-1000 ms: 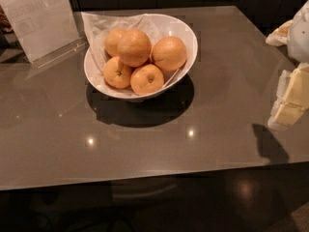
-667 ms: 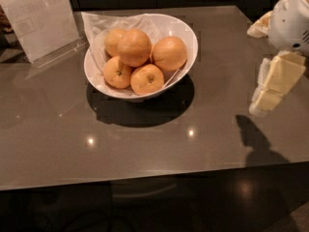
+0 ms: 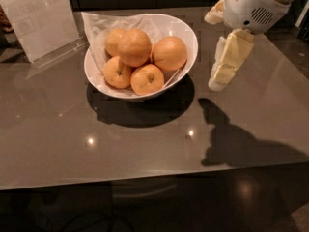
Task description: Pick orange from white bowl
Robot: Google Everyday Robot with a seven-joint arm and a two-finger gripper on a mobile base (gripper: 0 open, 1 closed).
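The white bowl [image 3: 189, 42] stands on the grey table, lined with crinkled clear plastic and holding several oranges. The orange [image 3: 169, 53], large, smooth and without a stem dimple, lies at the bowl's right side. Another large one [image 3: 133, 47] sits on top of the pile. Two smaller oranges with dark stem dimples [image 3: 147, 79] [image 3: 117, 72] lie at the front. My gripper [image 3: 213, 52] hangs above the table just right of the bowl, well above rim height. It is open and empty, with its pale fingers [image 3: 228, 59] spread apart and the longer one pointing down.
A clear plastic sign holder [image 3: 36, 21] with a paper sheet stands at the back left, close to the bowl. The table's front edge [image 3: 145, 178] runs across the lower view. My arm's shadow [image 3: 241, 144] falls on the table at the right.
My gripper has moved in from the right edge toward the bowl and now hangs close to its right rim. The bowl and oranges have not moved.
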